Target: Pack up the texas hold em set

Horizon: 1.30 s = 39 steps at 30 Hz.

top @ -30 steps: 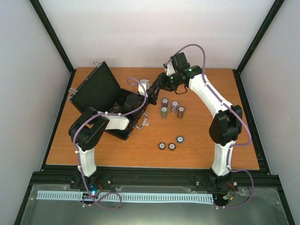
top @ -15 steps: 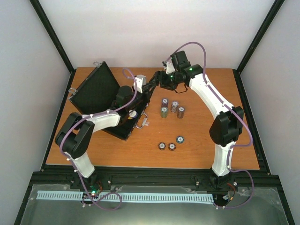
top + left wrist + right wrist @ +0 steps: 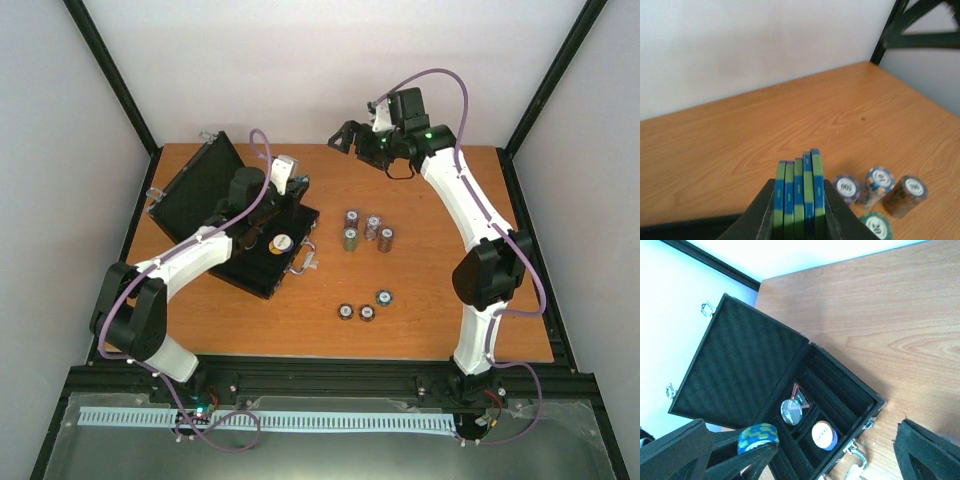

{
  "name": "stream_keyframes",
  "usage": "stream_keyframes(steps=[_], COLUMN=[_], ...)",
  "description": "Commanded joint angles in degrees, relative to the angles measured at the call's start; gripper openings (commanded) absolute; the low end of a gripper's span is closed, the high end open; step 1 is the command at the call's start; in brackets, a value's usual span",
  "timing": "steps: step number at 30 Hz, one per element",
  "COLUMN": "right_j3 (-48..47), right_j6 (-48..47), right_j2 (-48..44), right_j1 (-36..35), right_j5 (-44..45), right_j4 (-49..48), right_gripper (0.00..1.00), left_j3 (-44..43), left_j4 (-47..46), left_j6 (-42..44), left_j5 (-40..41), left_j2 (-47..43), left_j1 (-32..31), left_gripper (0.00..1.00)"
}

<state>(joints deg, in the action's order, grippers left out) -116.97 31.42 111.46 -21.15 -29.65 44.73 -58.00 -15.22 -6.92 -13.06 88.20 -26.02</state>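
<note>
Surface: orange wooden table (image 3: pixel 420 330), white walls around it
Case: black case (image 3: pixel 755 370) open at left rear, lid propped up; two round discs (image 3: pixel 791 411) and a triangular token (image 3: pixel 799 394) inside
Loose chips: four chip stacks (image 3: pixel 368 232) mid-table, three low stacks (image 3: pixel 366 312) nearer the front
Left arm: stretched over the case, left gripper (image 3: pixel 799 210) clamping green-and-blue chips (image 3: pixel 799 175)
Right arm: high over the table's rear, right gripper (image 3: pixel 342 136) spread wide, empty
</note>
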Motion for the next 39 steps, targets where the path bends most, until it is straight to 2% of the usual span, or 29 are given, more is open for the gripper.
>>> stream_keyframes(steps=[1, 6, 10, 17, 20, 26, 33, 39], right_j3=[-2.0, -0.3, 1.6, 8.3, 10.1, 11.6, 10.1, 10.2], right_j6=[-0.3, -4.6, -7.9, -8.9, -9.4, -9.9, -10.8, -10.9], right_j2=[0.2, 0.0, -1.0, -3.6, -3.9, -3.1, -0.8, 0.9], right_j1=[0.7, 1.1, 1.5, 3.2, 3.8, 4.7, 5.7, 6.2], right_j5=[-0.8, 1.2, 4.2, 5.0, 5.7, 6.1, 5.9, 5.3], right_j4=[-0.4, 4.0, 6.4, 6.3, 6.5, 7.1, 8.8, 8.9], right_gripper=[1.0, 1.0, 1.0, 1.0, 1.0, 1.0, 1.0, 1.0], left_j3=[-5.8, -10.9, -14.2, -26.1, -28.4, -36.5, -40.9, -41.7], left_j4=[15.8, 27.9, 32.1, 46.9, 49.3, 57.5, 62.5, 63.1], left_j6=[5.1, 5.1, 7.1, 15.1, 15.6, 15.9, 12.4, 7.0], left_j5=[4.5, 6.0, 7.3, 6.6, 5.3, 8.6, 8.2, 8.9], left_j2=[-0.3, 5.2, 9.3, 18.4, 20.7, 27.2, 31.5, 33.8], left_j1=[1.8, 6.2, 9.9, 12.3, 13.5, 13.8, 13.9, 14.7], left_gripper=[0.01, 0.01, 0.01, 0.01, 0.01, 0.01, 0.01, 0.01])
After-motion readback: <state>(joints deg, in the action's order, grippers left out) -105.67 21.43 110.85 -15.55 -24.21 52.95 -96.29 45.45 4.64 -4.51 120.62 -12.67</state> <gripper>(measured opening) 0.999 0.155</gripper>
